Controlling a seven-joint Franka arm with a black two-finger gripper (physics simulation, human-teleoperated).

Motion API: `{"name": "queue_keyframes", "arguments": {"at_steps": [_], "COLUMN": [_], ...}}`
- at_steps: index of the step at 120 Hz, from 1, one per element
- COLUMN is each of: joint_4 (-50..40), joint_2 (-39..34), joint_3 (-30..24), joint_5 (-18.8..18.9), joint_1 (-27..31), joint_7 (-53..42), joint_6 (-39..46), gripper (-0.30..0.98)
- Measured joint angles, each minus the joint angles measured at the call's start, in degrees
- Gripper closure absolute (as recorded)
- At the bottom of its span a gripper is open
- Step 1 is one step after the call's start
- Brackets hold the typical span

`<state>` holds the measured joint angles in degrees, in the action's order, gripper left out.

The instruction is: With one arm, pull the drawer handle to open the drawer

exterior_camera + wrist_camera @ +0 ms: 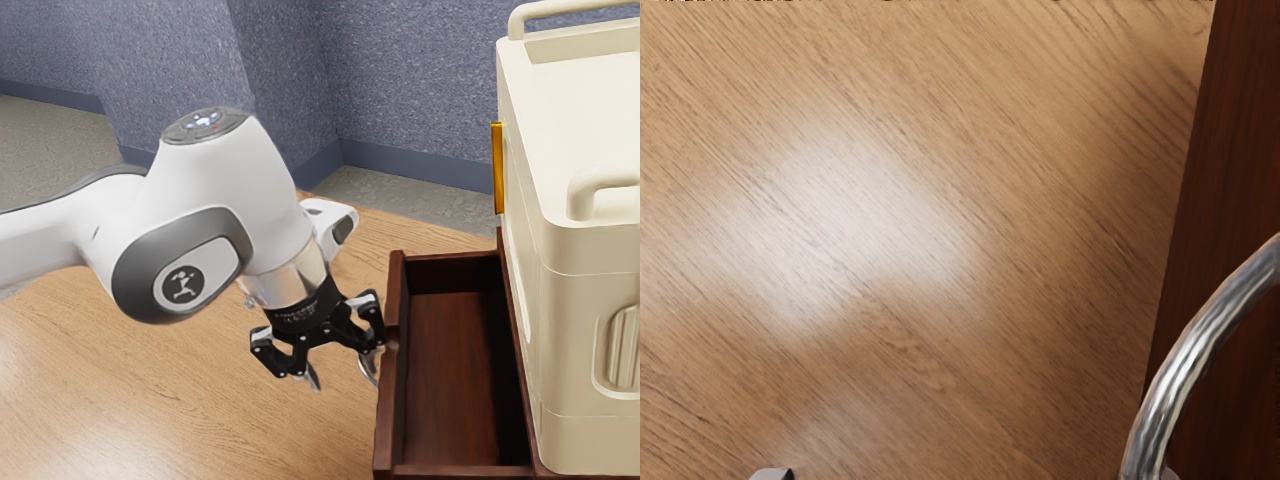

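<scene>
Though on the drawer, the handle beside the spread hand.

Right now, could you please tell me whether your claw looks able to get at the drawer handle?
Yes, most likely: my claw is open right by the metal handle, in front of the pulled-out drawer, and I see nothing standing in the way.

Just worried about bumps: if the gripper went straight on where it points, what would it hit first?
Probably the table; my gripper points down at it. The handle is close by one finger, though, and might be brushed first; the depth is unclear.
</scene>
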<state>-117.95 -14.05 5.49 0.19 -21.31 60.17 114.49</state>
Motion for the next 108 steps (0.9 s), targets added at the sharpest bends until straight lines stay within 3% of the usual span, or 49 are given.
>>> {"name": "queue_keyframes", "arguments": {"at_steps": [108], "joint_4": [-4.07], "joint_2": [-3.9], "joint_3": [0.12], "joint_5": [1.77], "joint_1": [0.67], "joint_7": [0.31], "joint_6": [1.93], "gripper": [0.28]}}
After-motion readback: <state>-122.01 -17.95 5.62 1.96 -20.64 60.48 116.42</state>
